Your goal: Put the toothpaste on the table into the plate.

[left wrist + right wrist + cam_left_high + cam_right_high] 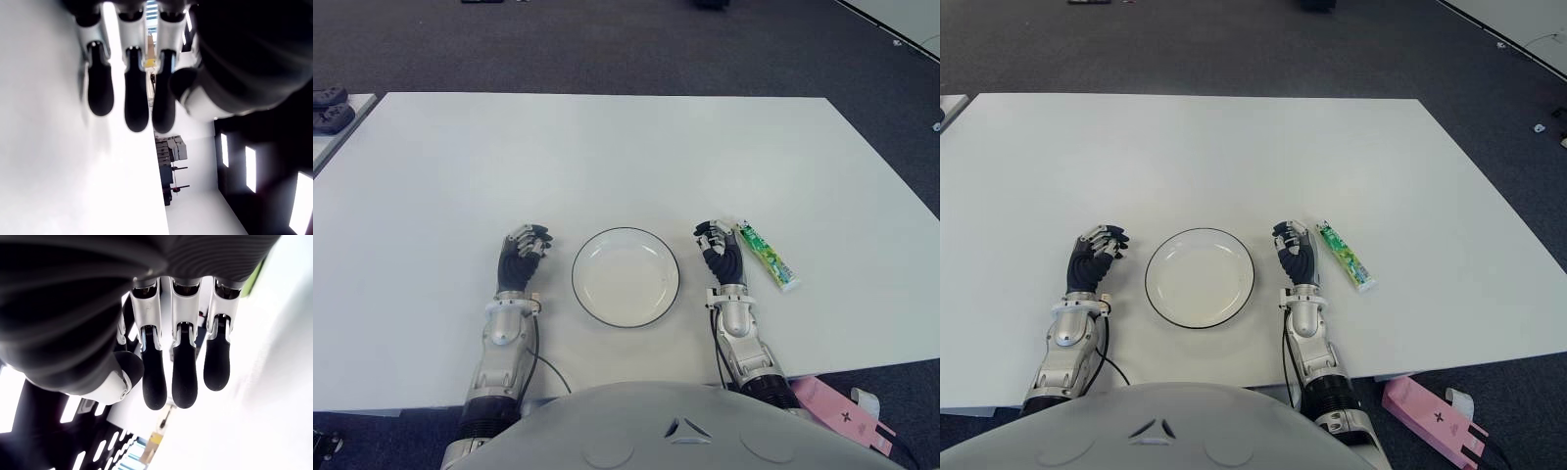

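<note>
Nearest to us, our grey torso shell (pixel 675 431) fills the bottom of the eye views, with both forearms reaching forward over the white table (pixel 607 147). Our right hand (pixel 719 250) shows just right of the plate (pixel 626 276), and we see its fingers (pixel 185 377) loosely curled in the right wrist view, thumb apart from them, with nothing between them. Our left hand (pixel 522 257) shows on the plate's left side, a little apart from its rim; its fingers (pixel 136 100) are likewise relaxed and hold nothing. We find the toothpaste tube (pixel 767 257), green and white, lying flat on the table just beside our right hand's outer side, set diagonally with one end toward the far edge and the other toward the right. We cannot tell whether hand and tube touch. Beyond the hands the tabletop runs wide and bare to its far edge. Dark carpet (pixel 607 44) surrounds the table, and a pink box (pixel 1430 421) lies on the floor at lower right.
</note>
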You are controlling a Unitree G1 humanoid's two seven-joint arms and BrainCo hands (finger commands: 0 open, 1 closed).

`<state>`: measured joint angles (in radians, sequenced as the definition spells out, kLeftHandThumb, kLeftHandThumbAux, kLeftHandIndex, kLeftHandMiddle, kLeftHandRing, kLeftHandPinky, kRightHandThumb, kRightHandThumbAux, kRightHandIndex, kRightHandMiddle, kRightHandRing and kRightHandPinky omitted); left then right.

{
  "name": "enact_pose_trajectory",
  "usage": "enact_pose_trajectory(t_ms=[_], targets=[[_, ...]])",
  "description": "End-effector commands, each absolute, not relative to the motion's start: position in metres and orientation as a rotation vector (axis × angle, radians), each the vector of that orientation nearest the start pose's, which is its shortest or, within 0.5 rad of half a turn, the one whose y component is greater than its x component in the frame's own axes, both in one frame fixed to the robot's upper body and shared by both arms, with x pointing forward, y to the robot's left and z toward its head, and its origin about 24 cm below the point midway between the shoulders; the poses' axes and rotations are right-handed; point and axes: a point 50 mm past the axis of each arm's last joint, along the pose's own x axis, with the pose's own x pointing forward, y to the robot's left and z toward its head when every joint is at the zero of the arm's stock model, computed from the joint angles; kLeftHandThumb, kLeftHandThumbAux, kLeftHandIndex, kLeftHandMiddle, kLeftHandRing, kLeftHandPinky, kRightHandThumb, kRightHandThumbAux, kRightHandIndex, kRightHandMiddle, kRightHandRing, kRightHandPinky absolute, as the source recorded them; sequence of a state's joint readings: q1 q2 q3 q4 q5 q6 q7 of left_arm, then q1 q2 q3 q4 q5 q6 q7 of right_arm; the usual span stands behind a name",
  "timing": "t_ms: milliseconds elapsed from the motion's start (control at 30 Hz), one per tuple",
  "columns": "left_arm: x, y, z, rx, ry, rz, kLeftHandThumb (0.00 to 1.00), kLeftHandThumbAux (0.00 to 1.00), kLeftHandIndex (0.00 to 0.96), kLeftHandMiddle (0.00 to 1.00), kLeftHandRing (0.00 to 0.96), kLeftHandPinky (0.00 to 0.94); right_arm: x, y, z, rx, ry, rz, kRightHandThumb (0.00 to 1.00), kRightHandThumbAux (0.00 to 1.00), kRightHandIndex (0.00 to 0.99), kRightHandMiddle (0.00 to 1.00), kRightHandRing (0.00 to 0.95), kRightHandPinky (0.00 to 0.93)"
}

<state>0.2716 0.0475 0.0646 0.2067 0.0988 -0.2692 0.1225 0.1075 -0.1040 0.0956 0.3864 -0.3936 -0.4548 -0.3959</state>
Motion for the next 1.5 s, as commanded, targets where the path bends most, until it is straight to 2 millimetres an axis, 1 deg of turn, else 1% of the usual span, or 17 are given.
enact_pose_trajectory(t_ms=[33,267,567,633,700,833,867,900,933,967,1000,1133,1167,1200,1233,1333,1500], targets=[[0.164,0.194,-0.051,0.158,0.311,0.227,0.708,0.723,0.432,0.494,0.521,0.542,0.198,-0.163,-0.029,-0.488,-0.039,-0.146,0.695,0.735,0.428,0.504,0.512,0.517],[0.164,0.194,-0.051,0.17,0.312,0.226,0.707,0.724,0.432,0.496,0.52,0.54,0.199,-0.163,-0.022,-0.539,-0.141,-0.179,0.693,0.735,0.427,0.51,0.513,0.514],[0.165,0.194,-0.051,0.176,0.315,0.224,0.707,0.724,0.432,0.497,0.521,0.545,0.202,-0.167,-0.008,-0.601,-0.306,-0.246,0.691,0.735,0.428,0.553,0.539,0.53],[0.165,0.194,-0.051,0.176,0.314,0.222,0.707,0.724,0.432,0.497,0.521,0.546,0.203,-0.169,-0.002,-0.615,-0.372,-0.276,0.691,0.735,0.427,0.541,0.527,0.507],[0.165,0.194,-0.051,0.176,0.312,0.221,0.707,0.724,0.432,0.497,0.521,0.543,0.204,-0.17,0.001,-0.62,-0.417,-0.293,0.688,0.737,0.423,0.506,0.494,0.462],[0.165,0.194,-0.051,0.176,0.31,0.219,0.707,0.724,0.432,0.496,0.52,0.544,0.205,-0.176,0.006,-0.626,-0.447,-0.315,0.68,0.739,0.41,0.39,0.382,0.364],[0.165,0.194,-0.05,0.175,0.31,0.218,0.707,0.724,0.432,0.496,0.521,0.544,0.205,-0.178,0.007,-0.629,-0.449,-0.321,0.575,0.727,0.311,0.301,0.296,0.285],[0.165,0.194,-0.05,0.175,0.31,0.218,0.707,0.724,0.432,0.496,0.521,0.544,0.205,-0.179,0.008,-0.63,-0.449,-0.326,0.503,0.72,0.246,0.244,0.241,0.235],[0.165,0.194,-0.05,0.174,0.309,0.218,0.707,0.724,0.432,0.496,0.521,0.544,0.205,-0.182,0.009,-0.635,-0.444,-0.334,0.477,0.718,0.223,0.223,0.222,0.217],[0.165,0.194,-0.05,0.173,0.31,0.22,0.707,0.724,0.432,0.496,0.521,0.542,0.205,-0.184,0.011,-0.648,-0.425,-0.349,0.446,0.698,0.169,0.162,0.167,0.161],[0.165,0.194,-0.05,0.173,0.311,0.221,0.708,0.723,0.432,0.496,0.521,0.538,0.205,-0.186,0.012,-0.657,-0.411,-0.359,0.472,0.64,0.109,0.108,0.116,0.108],[0.165,0.193,-0.05,0.172,0.318,0.225,0.708,0.723,0.432,0.497,0.521,0.536,0.204,-0.192,0.014,-0.706,-0.35,-0.372,0.52,0.519,0.023,0.023,0.025,0.023],[0.165,0.193,-0.05,0.173,0.32,0.225,0.708,0.723,0.432,0.497,0.521,0.537,0.204,-0.194,0.014,-0.725,-0.327,-0.374,0.525,0.506,0.018,0.018,0.02,0.018],[0.165,0.193,-0.05,0.173,0.321,0.226,0.708,0.723,0.432,0.497,0.521,0.537,0.204,-0.194,0.015,-0.738,-0.311,-0.375,0.537,0.461,0.011,0.011,0.013,0.011],[0.165,0.192,-0.05,0.173,0.322,0.225,0.708,0.723,0.432,0.497,0.521,0.538,0.204,-0.196,0.015,-0.759,-0.289,-0.378,0.541,0.445,0.009,0.009,0.01,0.009],[0.165,0.192,-0.05,0.168,0.32,0.224,0.708,0.723,0.432,0.499,0.521,0.542,0.204,-0.199,0.017,-0.813,-0.231,-0.388,0.563,0.349,0.002,0.002,0.002,0.002],[0.165,0.191,-0.05,0.168,0.321,0.222,0.708,0.723,0.432,0.5,0.522,0.544,0.206,-0.204,0.019,-0.902,-0.098,-0.388,0.577,0.262,0.0,0.0,0.0,0.0]])
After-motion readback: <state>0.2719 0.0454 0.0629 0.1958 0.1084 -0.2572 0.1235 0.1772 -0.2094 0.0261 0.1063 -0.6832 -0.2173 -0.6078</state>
